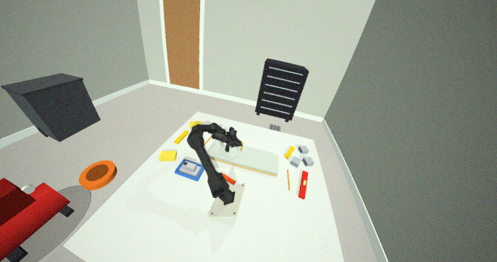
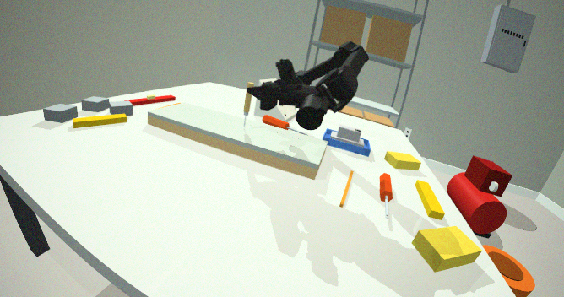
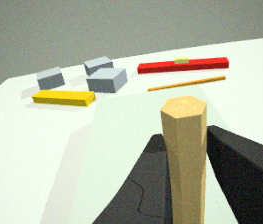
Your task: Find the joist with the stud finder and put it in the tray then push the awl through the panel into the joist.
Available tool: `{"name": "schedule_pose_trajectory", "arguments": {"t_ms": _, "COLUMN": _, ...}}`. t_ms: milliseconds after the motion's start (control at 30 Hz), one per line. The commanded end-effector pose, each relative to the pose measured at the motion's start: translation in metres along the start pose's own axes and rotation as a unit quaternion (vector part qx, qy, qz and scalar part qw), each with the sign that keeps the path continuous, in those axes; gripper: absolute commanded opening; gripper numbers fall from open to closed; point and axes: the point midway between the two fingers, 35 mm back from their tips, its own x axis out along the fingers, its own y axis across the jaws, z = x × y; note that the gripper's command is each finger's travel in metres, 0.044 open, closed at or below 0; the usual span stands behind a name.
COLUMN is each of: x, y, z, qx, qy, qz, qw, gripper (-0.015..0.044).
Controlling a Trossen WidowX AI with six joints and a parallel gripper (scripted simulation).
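Wooden awl handle (image 1: pixel 242 144) (image 2: pixel 247 102) (image 3: pixel 184 150) sits pinched between our nearly closed fingers (image 1: pixel 241 144) (image 2: pixel 250 91), near-upright, tip low at the panel (image 1: pixel 257 160) (image 2: pixel 219 125) (image 3: pixel 117 145). Stud finder (image 1: pixel 190 167) (image 2: pixel 349 134) rests in the blue tray (image 1: pixel 198 177) (image 2: pixel 359 149), seven o'clock from the awl from above. Next: line up over the joist, press straight down once.

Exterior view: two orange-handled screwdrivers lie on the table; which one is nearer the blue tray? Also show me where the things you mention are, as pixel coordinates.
The screwdriver (image 1: pixel 228 179) (image 2: pixel 276 122) between the floor panel (image 1: pixel 257 160) (image 2: pixel 236 131) and the arm's base. The other (image 2: pixel 386 187) lies farther off, beside a yellow bar (image 2: pixel 430 200).
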Motion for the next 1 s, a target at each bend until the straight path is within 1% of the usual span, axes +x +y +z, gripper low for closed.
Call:
{"name": "schedule_pose_trajectory", "arguments": {"t_ms": 0, "x": 0.0026, "y": -0.0001, "z": -0.0062, "qx": 0.003, "qy": -0.001, "qz": -0.002, "qw": 1.0, "gripper": 0.0}}
{"name": "schedule_pose_trajectory", "arguments": {"t_ms": 200, "x": 0.0035, "y": -0.0004, "z": -0.0146, "qx": 0.003, "qy": -0.001, "qz": -0.002, "qw": 1.0, "gripper": 0.0}}
{"name": "schedule_pose_trajectory", "arguments": {"t_ms": 967, "x": 0.0028, "y": -0.0004, "z": -0.0139, "qx": 0.0, "qy": -0.002, "qz": -0.001, "qw": 1.0, "gripper": 0.0}}
